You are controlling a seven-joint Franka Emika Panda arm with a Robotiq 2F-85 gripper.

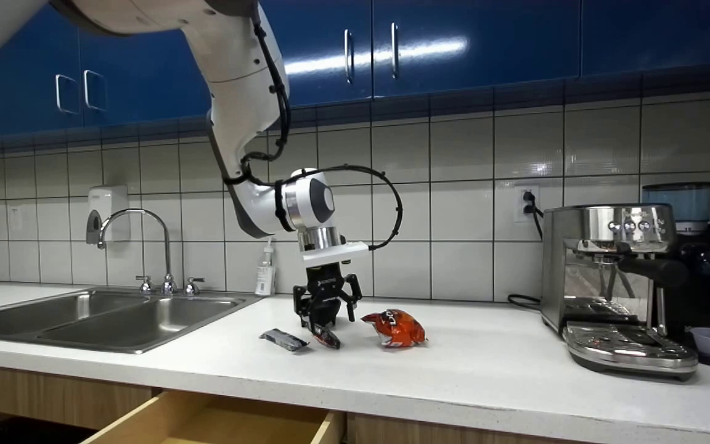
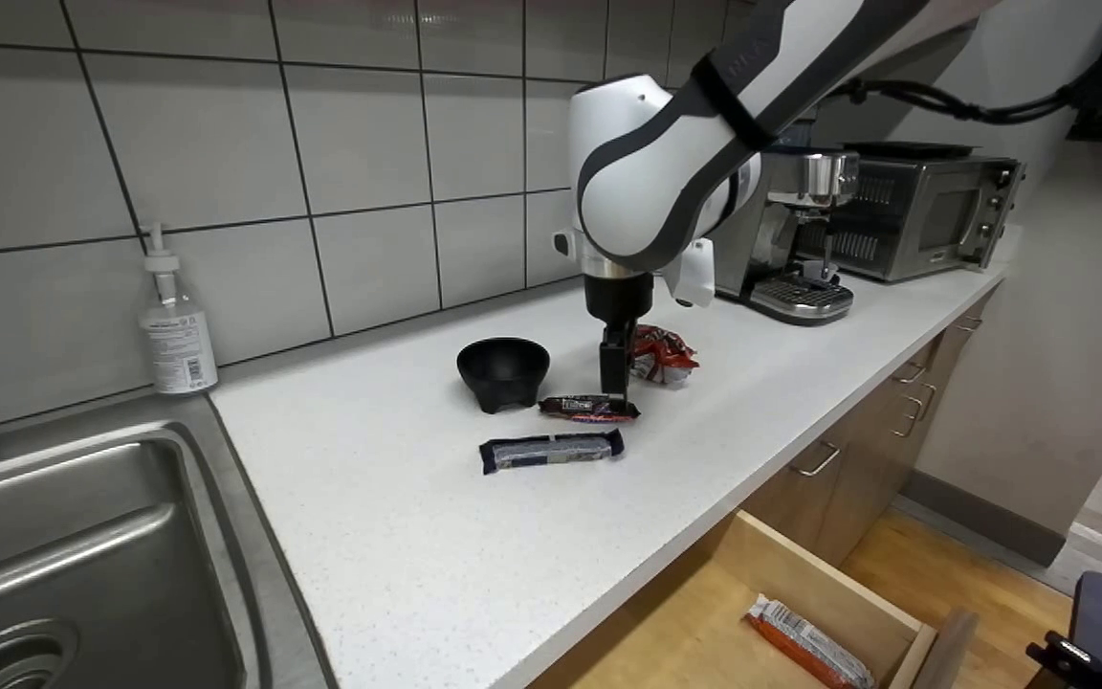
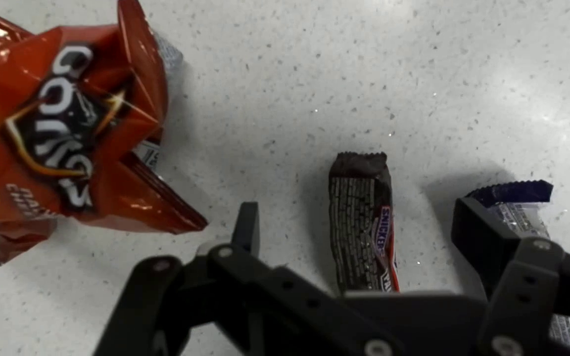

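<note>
Nearest, below the front edge of the counter (image 2: pixel 398 545), you have a drawer (image 2: pixel 675 622) open, an orange-and-silver bar (image 2: pixel 809 643) lying inside. Back from that edge, a blue-ended bar (image 2: pixel 551 450) lies toward the sink (image 2: pixel 250 555). Your gripper (image 3: pixel 361 222) has its jaws spread wide; in the wrist view the Snickers bar (image 3: pixel 356 242) lies on the counter between them. A Doritos bag (image 3: pixel 62 128) sits past it, away from the sink. Nearer the back edge stands a black bowl (image 2: pixel 503 378); farther along, the espresso machine (image 1: pixel 589 287). In the wrist view, one jaw hides part of the blue-ended bar; you cannot tell whether they touch. The Snickers bar's lower end is covered.
</note>
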